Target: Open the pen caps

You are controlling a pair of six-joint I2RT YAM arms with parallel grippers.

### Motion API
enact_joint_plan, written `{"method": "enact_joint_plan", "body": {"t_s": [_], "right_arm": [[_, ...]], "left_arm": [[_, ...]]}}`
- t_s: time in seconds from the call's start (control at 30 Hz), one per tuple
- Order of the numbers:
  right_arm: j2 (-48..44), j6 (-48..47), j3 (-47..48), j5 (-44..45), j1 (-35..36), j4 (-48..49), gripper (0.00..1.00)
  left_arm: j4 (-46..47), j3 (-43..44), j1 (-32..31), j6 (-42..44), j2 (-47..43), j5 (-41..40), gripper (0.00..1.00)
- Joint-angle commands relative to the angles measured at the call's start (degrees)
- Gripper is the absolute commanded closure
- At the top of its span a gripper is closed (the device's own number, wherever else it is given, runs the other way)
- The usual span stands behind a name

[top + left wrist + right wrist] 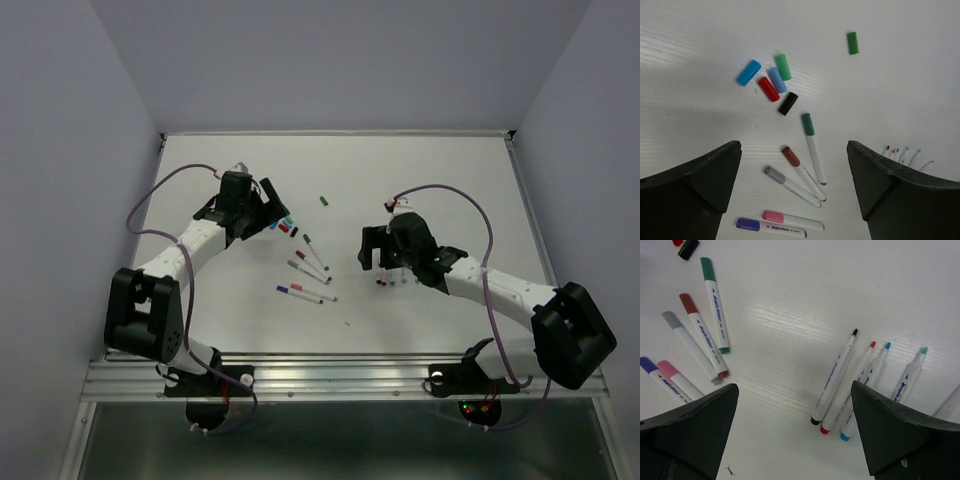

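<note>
Hovering wide open and empty-handed, my left gripper (792, 155) and right gripper (795, 400) flank five capped pens (816, 160) fanned out on the table (900, 75) between my arms. Their caps are green (807, 124), red (790, 156), grey (774, 175), pink (773, 216) and purple (748, 223). Each pen lies slantwise, capped end toward my left fingers (690, 185) and tail toward my right, so the left looks better placed for the caps. Six loose caps (777, 80) lie beyond, five clustered and one green cap (853, 43) apart. At least five uncapped pens (835, 375) lie under and around my right gripper (895, 430).
</note>
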Motion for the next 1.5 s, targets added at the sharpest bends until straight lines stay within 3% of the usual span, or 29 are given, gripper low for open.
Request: {"method": "enact_joint_plan", "body": {"t_s": [0.0,0.27,0.5,0.67,0.97,1.07,1.1,1.17,1.3,1.47], "right_arm": [[2.72,-7.33,4.92,-6.18,2.43,7.70,0.00],[20.12,-12.17,20.46,-2.41,6.31,7.52,0.00],[32.52,-13.14,30.58,3.66,8.95,6.29,0.00],[36.84,-13.66,32.53,8.58,10.80,5.50,0.00],[38.07,-11.83,28.23,7.97,11.94,3.04,0.02],[37.72,-10.94,26.30,7.53,11.94,2.86,0.21],[37.72,-10.94,25.85,7.18,11.94,2.86,0.39],[37.63,-10.50,25.24,6.92,11.94,2.86,0.54],[38.07,-10.15,24.01,7.00,11.94,2.86,0.58],[38.25,-9.45,23.39,7.88,11.94,2.86,0.76]], "left_arm": [[-0.49,3.10,-0.38,1.66,-7.15,-2.98,0.01],[-2.42,-0.06,-0.38,-2.91,-13.66,-12.46,0.01],[-3.04,-2.26,-0.38,-4.94,-15.86,-14.68,0.01],[-4.09,-2.53,-0.38,-4.94,-16.74,-16.43,0.01],[-4.01,-2.88,-0.38,-4.85,-17.70,-16.96,0.01],[-4.01,-2.71,-0.38,-4.85,-17.62,-17.05,0.01],[-4.01,-2.62,-0.38,-4.76,-17.62,-17.05,0.01],[-4.09,-2.53,-0.38,-4.85,-17.62,-17.14,0.01],[-4.18,-2.44,-0.30,-4.76,-17.53,-17.40,0.01],[-4.45,-2.18,-0.38,-4.50,-17.27,-17.05,0.01]]}}
